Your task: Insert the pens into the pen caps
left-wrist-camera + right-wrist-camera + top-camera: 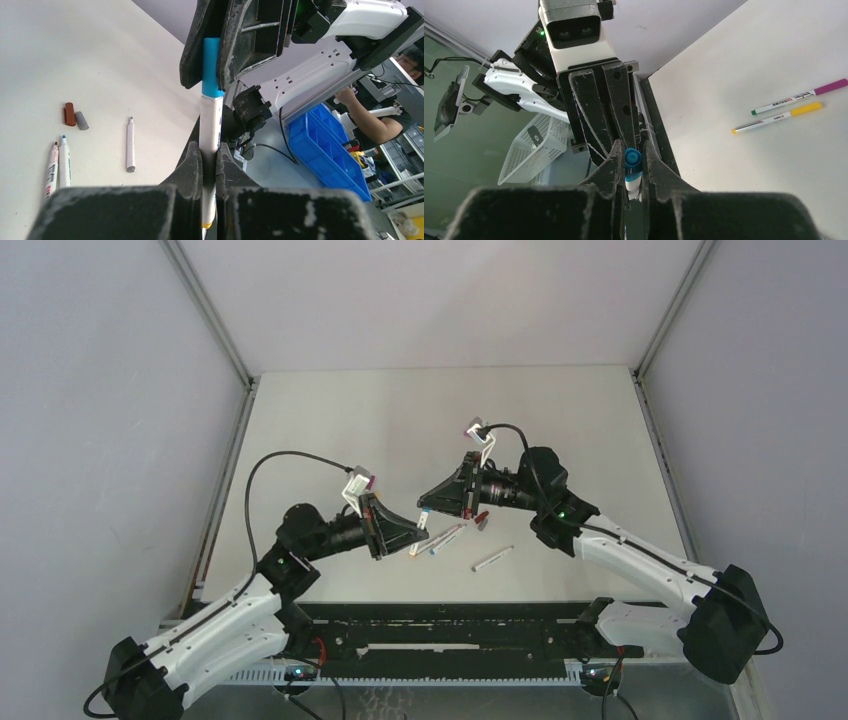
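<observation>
The left gripper point(209, 161) clamps a white pen point(211, 125) by its barrel above the table point(75, 50), and the right gripper point(631, 162) pinches the blue cap point(212, 67) sitting on the pen's end. Down on the table, off to the side, lie a brown cap point(69, 114), a grey cap point(81, 120) just beside it, a lone pen point(130, 145) and a pair of pens point(65, 162)

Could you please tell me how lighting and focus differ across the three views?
Top external: even soft light, faint shadows, loose pens small yet sharp. Left wrist: left pincer dark, soft up close; its white pen and the blue cap crisp. Right wrist: right pincer underlit, table bright.
</observation>
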Robot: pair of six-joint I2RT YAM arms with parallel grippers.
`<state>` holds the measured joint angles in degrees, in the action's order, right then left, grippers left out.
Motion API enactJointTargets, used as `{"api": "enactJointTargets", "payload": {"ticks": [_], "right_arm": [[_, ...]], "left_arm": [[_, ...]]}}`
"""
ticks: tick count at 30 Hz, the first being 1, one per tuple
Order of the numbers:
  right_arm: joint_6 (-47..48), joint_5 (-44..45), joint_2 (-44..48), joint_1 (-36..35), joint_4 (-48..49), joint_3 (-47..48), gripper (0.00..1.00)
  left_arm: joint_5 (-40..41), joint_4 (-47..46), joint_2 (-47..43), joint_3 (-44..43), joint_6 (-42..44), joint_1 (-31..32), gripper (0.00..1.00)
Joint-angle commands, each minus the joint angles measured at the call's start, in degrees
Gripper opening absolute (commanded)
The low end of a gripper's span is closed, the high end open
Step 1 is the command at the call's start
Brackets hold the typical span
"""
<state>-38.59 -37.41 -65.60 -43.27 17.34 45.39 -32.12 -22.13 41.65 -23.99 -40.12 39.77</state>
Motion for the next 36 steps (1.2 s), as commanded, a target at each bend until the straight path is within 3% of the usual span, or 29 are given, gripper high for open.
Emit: {"api": "enactJointTargets", "payload": {"ticks": [1,15,19,24,27,32,36], "right_arm": [[-3.0,-19.3,-0.9,-7.6,-15.6,-5.1,0.00],[-3.4,-19.1,-1.4,-8.8,-14.5,-7.3,0.00],[6.1,-13.5,-0.1,-6.2,-25.8,-0.6,0.00],[17.2,-2.1,3.3,-1.3,-40.0,8.8,0.41],[19.2,8.1,5.3,1.7,-43.0,11.4,0.57],[18.2,15.9,7.3,4.0,-43.0,10.6,0.64],[17.2,19.0,8.3,4.0,-42.4,8.6,0.64]], "left_arm": [[19.7,-23.7,-0.3,-4.6,-1.7,-5.5,0.00],[15.3,-23.8,2.4,-8.0,-0.4,-7.7,0.00],[10.1,-14.9,2.2,-6.2,5.1,-7.7,0.00],[14.8,13.5,-1.3,-3.4,15.0,-7.7,0.00],[20.3,24.3,-2.2,-1.6,16.6,-7.7,0.00],[36.2,34.5,1.2,-0.5,14.2,-7.6,0.00],[39.6,35.6,5.4,-2.1,14.3,-7.7,0.00]]}}
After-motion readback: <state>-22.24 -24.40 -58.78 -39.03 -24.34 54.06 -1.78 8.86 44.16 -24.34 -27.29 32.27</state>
